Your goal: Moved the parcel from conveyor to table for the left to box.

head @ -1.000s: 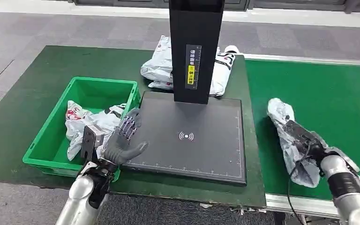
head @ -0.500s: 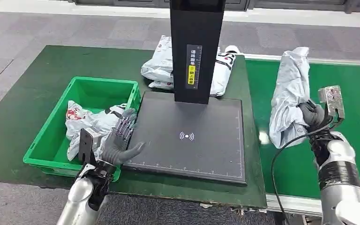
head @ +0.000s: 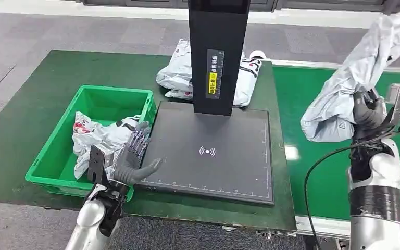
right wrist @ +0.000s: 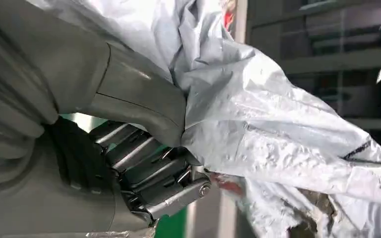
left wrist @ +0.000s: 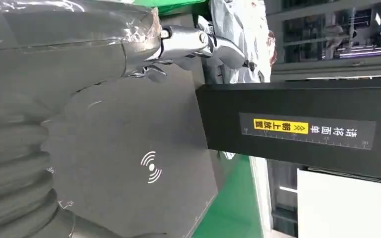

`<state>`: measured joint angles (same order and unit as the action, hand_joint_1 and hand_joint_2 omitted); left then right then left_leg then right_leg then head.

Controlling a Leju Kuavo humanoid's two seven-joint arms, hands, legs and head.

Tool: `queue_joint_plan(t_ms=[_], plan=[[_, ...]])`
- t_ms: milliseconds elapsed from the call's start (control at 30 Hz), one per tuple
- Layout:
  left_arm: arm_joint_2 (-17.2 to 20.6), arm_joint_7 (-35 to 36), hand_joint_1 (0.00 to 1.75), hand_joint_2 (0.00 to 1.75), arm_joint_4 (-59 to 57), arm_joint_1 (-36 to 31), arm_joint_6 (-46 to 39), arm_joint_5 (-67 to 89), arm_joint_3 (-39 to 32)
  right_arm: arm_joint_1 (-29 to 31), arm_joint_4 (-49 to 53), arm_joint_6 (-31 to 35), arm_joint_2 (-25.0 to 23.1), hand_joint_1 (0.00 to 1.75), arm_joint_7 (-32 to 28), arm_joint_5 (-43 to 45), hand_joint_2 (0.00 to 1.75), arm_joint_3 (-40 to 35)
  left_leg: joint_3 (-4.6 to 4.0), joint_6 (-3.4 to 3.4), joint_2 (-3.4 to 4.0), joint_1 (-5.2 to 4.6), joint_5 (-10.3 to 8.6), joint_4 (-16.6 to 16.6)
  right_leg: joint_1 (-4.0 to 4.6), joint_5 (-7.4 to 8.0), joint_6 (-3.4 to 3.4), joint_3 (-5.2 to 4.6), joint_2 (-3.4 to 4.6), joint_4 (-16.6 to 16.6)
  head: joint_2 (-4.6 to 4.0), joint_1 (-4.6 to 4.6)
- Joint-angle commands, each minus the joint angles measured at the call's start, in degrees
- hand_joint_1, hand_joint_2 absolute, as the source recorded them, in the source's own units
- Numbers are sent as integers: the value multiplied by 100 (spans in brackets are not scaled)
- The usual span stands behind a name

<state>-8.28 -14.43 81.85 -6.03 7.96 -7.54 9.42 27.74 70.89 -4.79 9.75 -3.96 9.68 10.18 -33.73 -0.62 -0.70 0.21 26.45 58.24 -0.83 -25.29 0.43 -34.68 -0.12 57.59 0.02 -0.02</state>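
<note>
My right hand (head: 367, 112) grips a grey crumpled plastic parcel (head: 351, 86) and holds it high above the green conveyor (head: 338, 172) at the right. In the right wrist view the thumb and fingers (right wrist: 149, 163) are wrapped around the parcel (right wrist: 278, 134). My left hand (head: 133, 156) hovers with fingers spread at the near left corner of the black scanner plate (head: 213, 151), beside the green box (head: 57, 156). The left wrist view shows that hand's fingers (left wrist: 188, 42) holding nothing above the plate (left wrist: 129, 158).
The green box holds white parcels (head: 101, 138). A black scanner post (head: 217, 54) rises from the back of the plate. More parcels (head: 179, 73) lie behind the post on the green table (head: 26, 104). A cable (head: 317, 172) hangs from my right wrist.
My right hand has lifted the parcel off the conveyor and raised it high, tilting it upright. The left hand has stayed nearly still by the plate's corner.
</note>
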Motion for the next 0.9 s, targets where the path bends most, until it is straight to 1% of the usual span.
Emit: queue_joint_plan(t_ms=[33,100,133,167,200,233,267,300,333,367,400,433,467,533,600,667,700,733,767,800,833,900], plan=[[64,-93,0,175,-122,-66,-68,96,59,46,628,-199,-221,175,37,-186,175,-1265,9,-1,20,0,1,-3,0,5,-3,2,17,-4,0,0],[84,-145,0,175,-48,-117,-107,144,166,330,225,-118,-346,175,208,-409,175,-1855,15,-1,45,-2,2,-7,-1,10,-5,1,41,-5,0,0],[104,-170,0,175,30,-103,-153,199,221,367,44,-102,-397,175,239,-434,175,-2106,12,-2,37,-4,1,-6,-4,7,-4,2,34,-1,0,0],[118,-185,0,175,110,-64,-173,242,268,301,-42,-47,-494,175,245,-472,175,-2250,20,-4,67,-2,3,-7,-1,14,-7,1,61,-4,0,0],[158,-250,0,175,257,-12,-212,382,355,184,-146,-40,-639,175,254,-544,175,-2479,23,-5,69,0,4,-10,1,16,-8,5,65,-7,-2,0],[174,-280,0,175,373,25,-236,427,399,143,-258,-49,-723,175,275,-595,175,-2696,15,-4,45,3,2,-5,3,12,-6,5,46,-4,-2,0],[204,-305,0,175,535,65,-231,450,478,120,-459,14,-869,175,360,-704,175,-2981,30,-7,64,5,3,-15,5,17,-11,13,64,-13,-2,0],[215,-305,0,175,590,83,-227,451,501,122,-543,75,-930,175,360,-726,175,-3073,29,-7,54,7,3,-9,7,12,-10,14,52,-9,-2,0],[220,-303,0,175,627,95,-236,457,511,128,-595,134,-958,175,332,-742,175,-3123,44,-10,78,8,3,-21,10,17,-14,20,72,-18,-2,0],[220,-303,0,175,627,95,-236,457,511,128,-595,134,-958,175,332,-742,175,-3123,42,-10,68,8,1,-22,10,16,-14,21,63,-20,-2,0],[224,-303,0,175,626,97,-236,457,510,144,-595,131,-944,175,335,-742,175,-3121,24,-7,41,7,-1,-11,8,9,-9,12,38,-7,0,0],[230,-303,0,175,603,88,-234,457,514,163,-582,134,-901,175,334,-727,175,-3120,33,-7,48,12,1,-15,12,9,-10,18,43,-12,0,0],[259,-347,0,175,609,74,-227,461,559,168,-674,-48,-930,175,571,-500,175,-3147,23,-7,35,10,-2,-10,10,6,-9,12,32,-6,-2,0],[306,-429,0,175,727,96,-205,462,671,241,-1130,-57,-1094,175,612,-506,175,-3410,20,-6,23,10,-4,-9,10,5,-8,11,21,-6,-2,0],[360,-446,0,175,815,59,-186,440,833,335,-1816,-19,-1361,175,533,-435,175,-3795,36,-5,39,11,-2,-18,11,10,-9,24,37,-17,-2,0],[386,-426,0,175,796,13,-220,402,910,283,-2167,36,-1544,175,373,-363,175,-4086,33,-6,52,12,-2,-18,11,13,-9,19,50,-15,-2,2],[408,-427,0,175,767,14,-236,392,941,208,-2276,27,-1619,175,362,-268,175,-4171,27,-8,47,13,-1,-13,11,11,-10,16,46,-10,-2,2],[417,-433,0,175,734,20,-247,382,958,118,-2335,43,-1672,112,340,-204,175,-4224,28,-9,47,11,-3,-18,9,12,-11,17,45,-12,-2,2],[434,-454,0,175,655,9,-280,373,997,32,-2462,36,-1714,17,362,-124,175,-4384,42,-11,51,18,-3,-26,16,14,-15,31,48,-24,-2,0],[447,-479,0,175,578,-26,-282,372,1040,-43,-2534,-9,-1739,0,391,29,175,-4439,37,-12,37,15,-4,-23,13,9,-14,25,36,-18,0,0],[445,-497,0,175,540,-34,-288,368,1047,-111,-2569,22,-1741,0,366,23,0,-4483,45,-13,39,15,-5,-29,14,8,-16,32,34,-22,0,0],[454,-572,0,175,417,-90,-311,365,1071,-96,-2683,31,-1751,0,334,27,0,-4584,59,-14,26,18,-11,-46,18,9,-20,50,19,-39,0,0]])
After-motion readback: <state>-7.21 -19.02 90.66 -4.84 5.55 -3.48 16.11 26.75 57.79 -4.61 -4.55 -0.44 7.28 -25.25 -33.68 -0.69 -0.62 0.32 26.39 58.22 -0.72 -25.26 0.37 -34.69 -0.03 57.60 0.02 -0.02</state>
